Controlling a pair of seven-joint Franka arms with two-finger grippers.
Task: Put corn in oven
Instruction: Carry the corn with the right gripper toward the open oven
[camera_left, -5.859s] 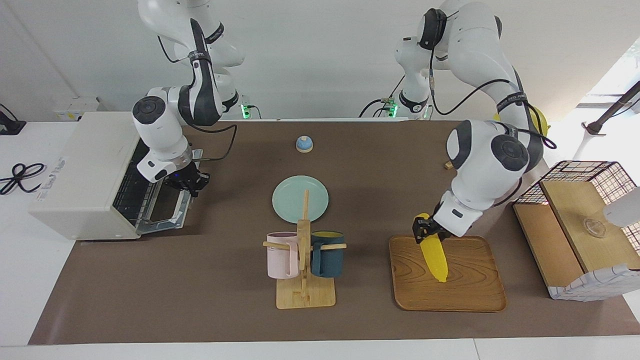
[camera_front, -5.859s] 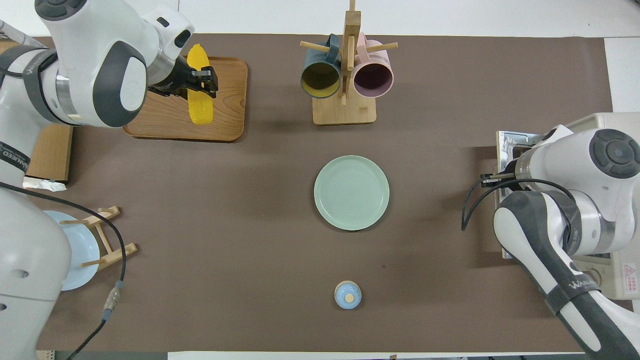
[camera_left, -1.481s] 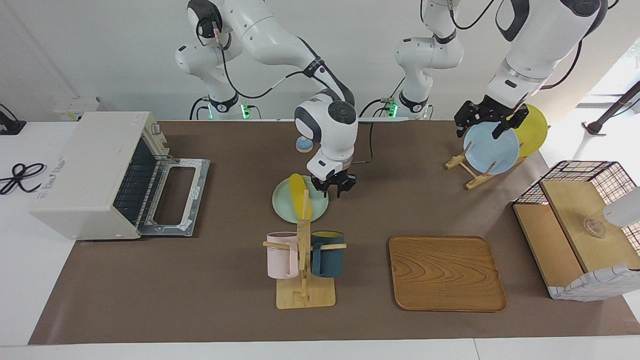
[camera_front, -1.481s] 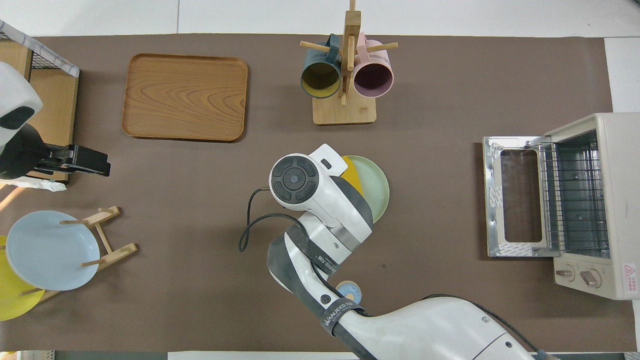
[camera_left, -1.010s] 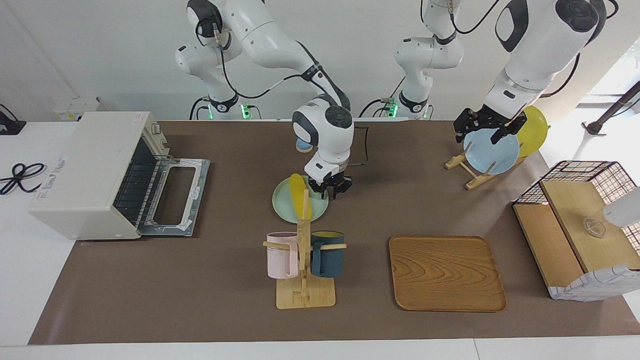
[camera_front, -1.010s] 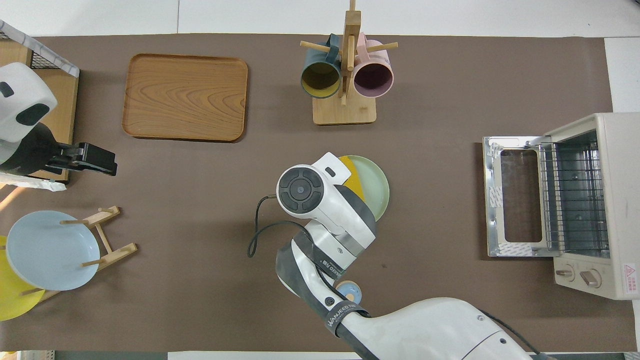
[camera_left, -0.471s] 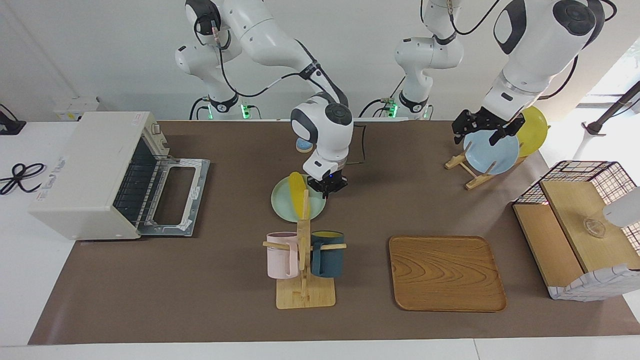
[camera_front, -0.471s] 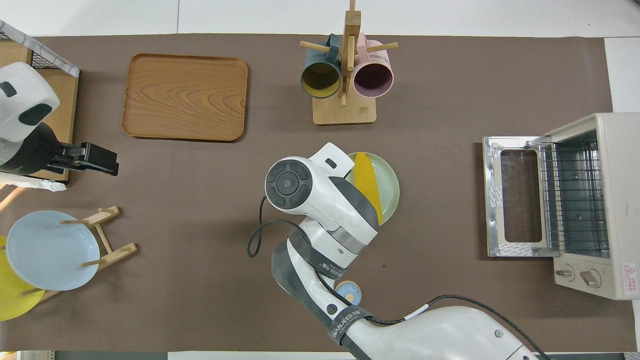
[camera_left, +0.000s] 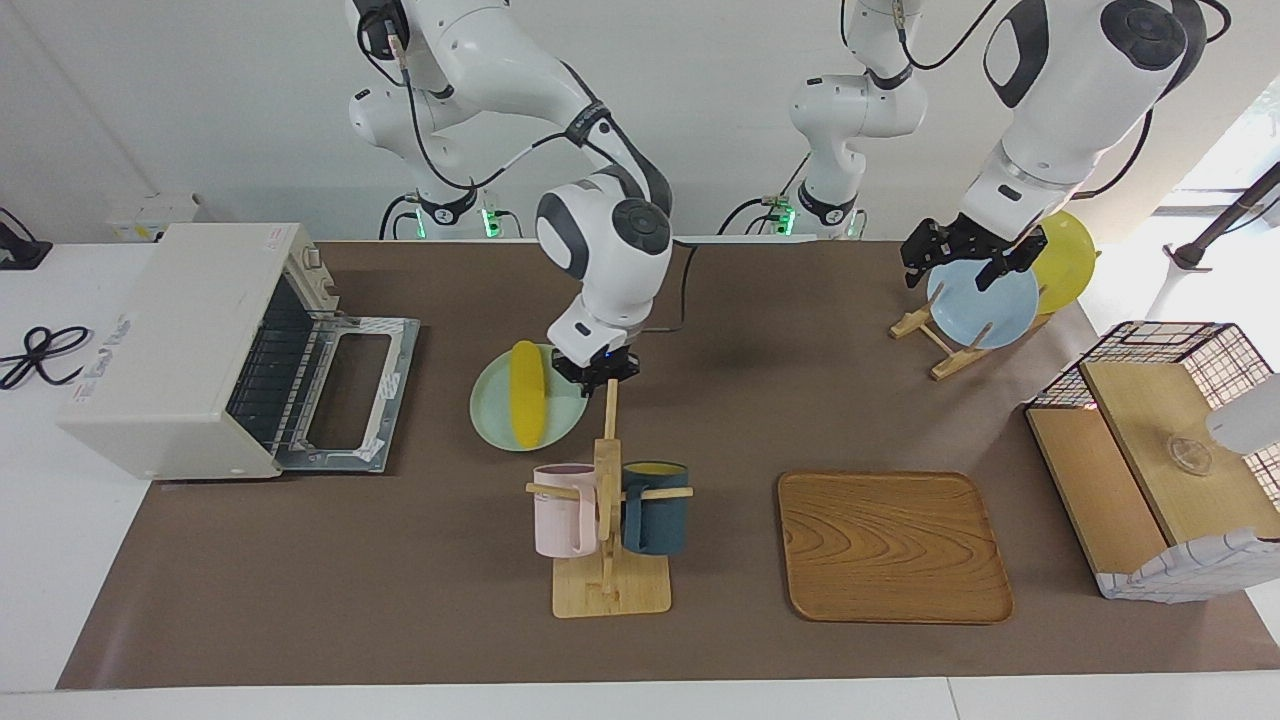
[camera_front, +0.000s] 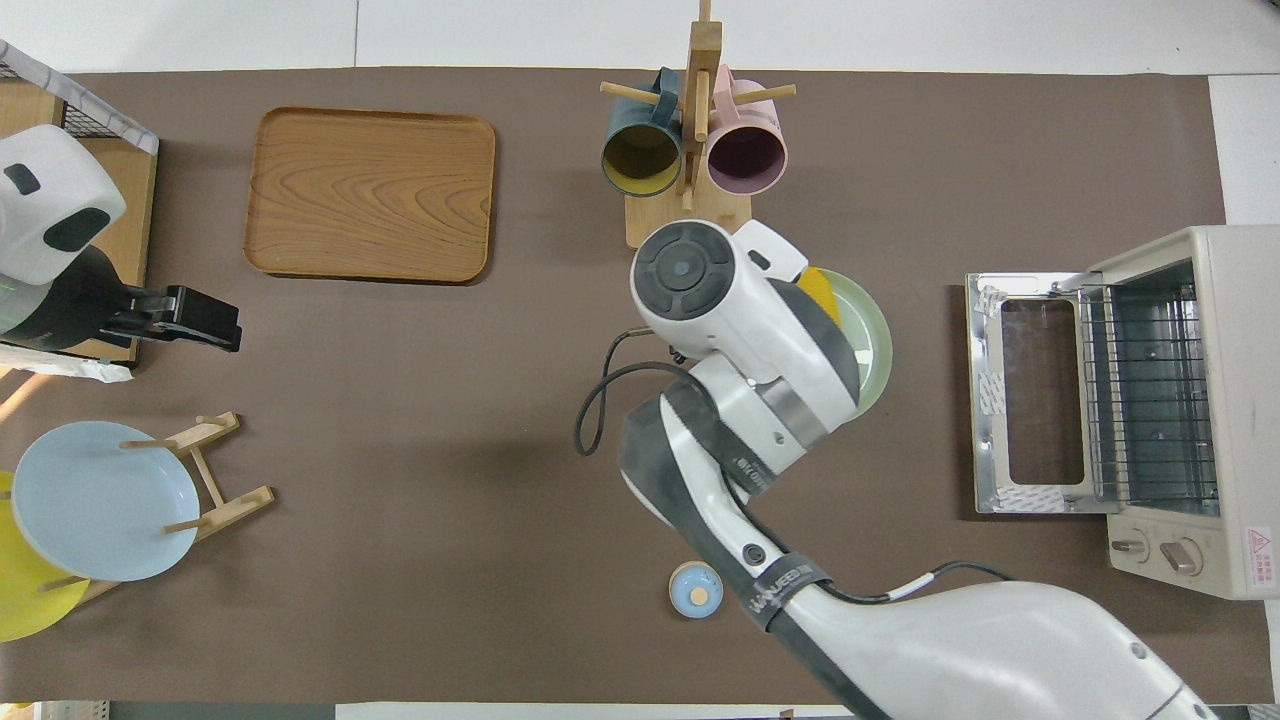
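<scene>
The yellow corn (camera_left: 526, 395) lies on a pale green plate (camera_left: 492, 412) held above the brown mat, a short way in front of the oven's open door. My right gripper (camera_left: 597, 372) is down at the plate's rim on the side toward the left arm's end, shut on that rim. In the overhead view the right arm covers most of the plate (camera_front: 872, 340) and all but a sliver of the corn (camera_front: 822, 288). The cream oven (camera_left: 170, 350) stands at the right arm's end with its door (camera_left: 345, 392) dropped open and the rack showing. My left gripper (camera_left: 957, 266) waits open, up between the plate rack and the wooden tray.
A wooden mug rack (camera_left: 608, 560) with a pink and a dark blue mug stands just farther from the robots than the plate, its post close to my right gripper. A wooden tray (camera_left: 893, 545), a plate rack (camera_left: 982, 300), a basket box (camera_left: 1160, 450) and a small blue knob (camera_front: 695, 588) also stand on the table.
My right gripper closed on the plate's rim and lifted the plate, with the corn on it, and is carrying it toward the oven. The left arm has moved up and away from the tray.
</scene>
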